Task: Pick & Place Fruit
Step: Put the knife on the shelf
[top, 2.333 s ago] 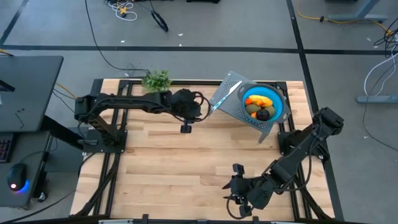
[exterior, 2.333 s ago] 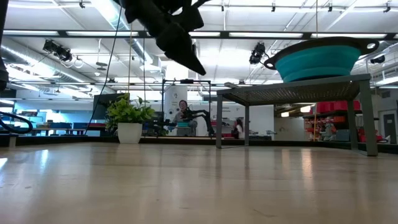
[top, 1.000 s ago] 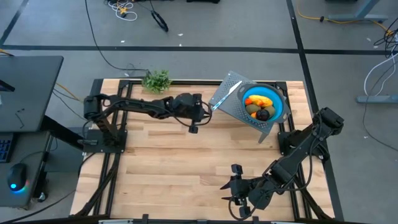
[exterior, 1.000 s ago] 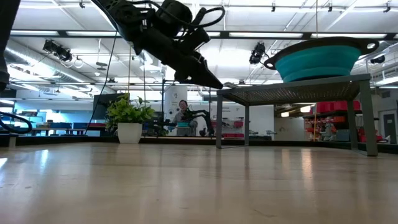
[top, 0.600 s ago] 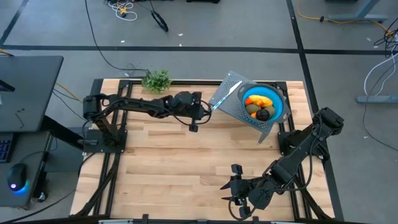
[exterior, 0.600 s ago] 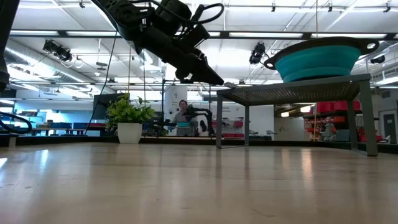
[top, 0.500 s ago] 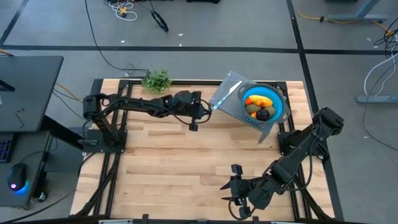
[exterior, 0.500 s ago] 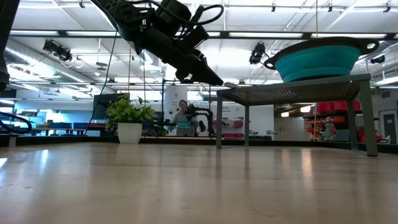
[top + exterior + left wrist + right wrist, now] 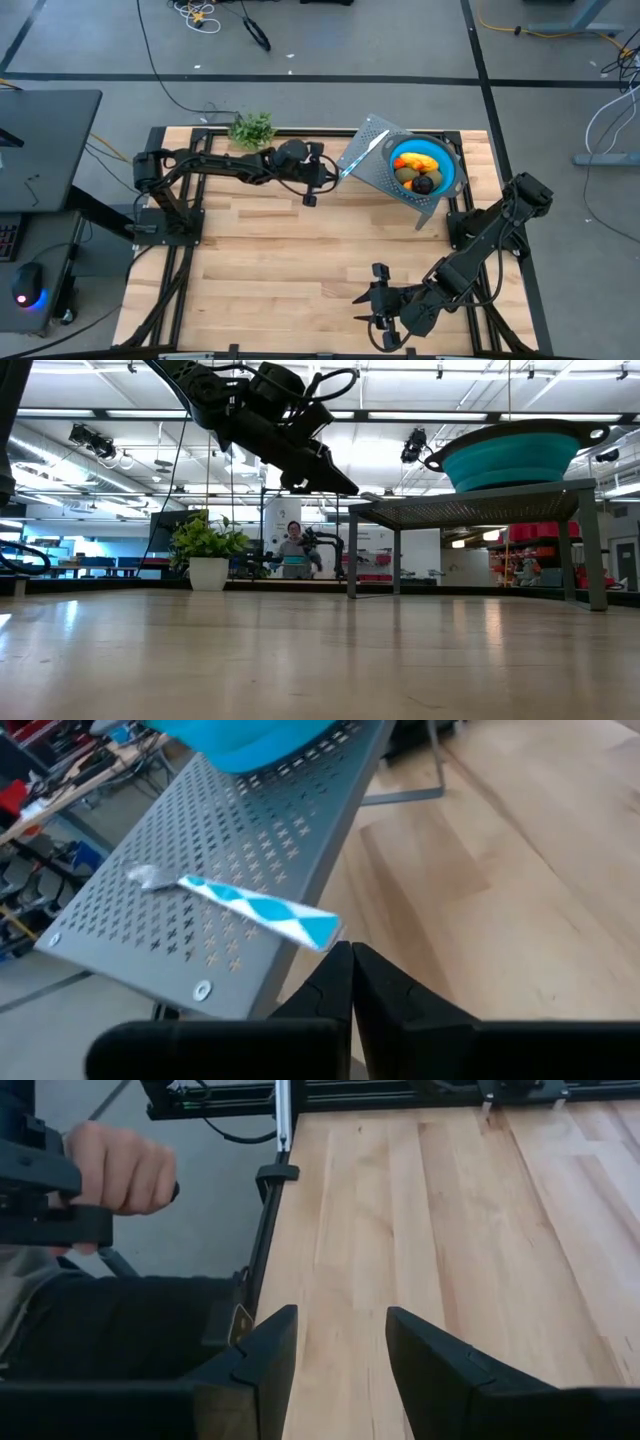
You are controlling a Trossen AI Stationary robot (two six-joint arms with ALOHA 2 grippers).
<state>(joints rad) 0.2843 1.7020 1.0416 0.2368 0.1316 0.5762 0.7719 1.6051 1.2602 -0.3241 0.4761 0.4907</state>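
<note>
We find the left claw (image 9: pixel 350 982) closed and empty beside the blue-handled knife (image 9: pixel 262 909) on the perforated rack (image 9: pixel 372 170), the right claw (image 9: pixel 338 1342) parted, the fruit (image 9: pixel 418 172) in the blue bowl (image 9: pixel 446 163); reaching remains.

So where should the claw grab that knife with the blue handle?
Probably by the blue-and-white handle of the slim silver knife: it sticks out over the edge of the perforated grey metal rack, so the left claw, shut now, could open and close from that table side.
</note>
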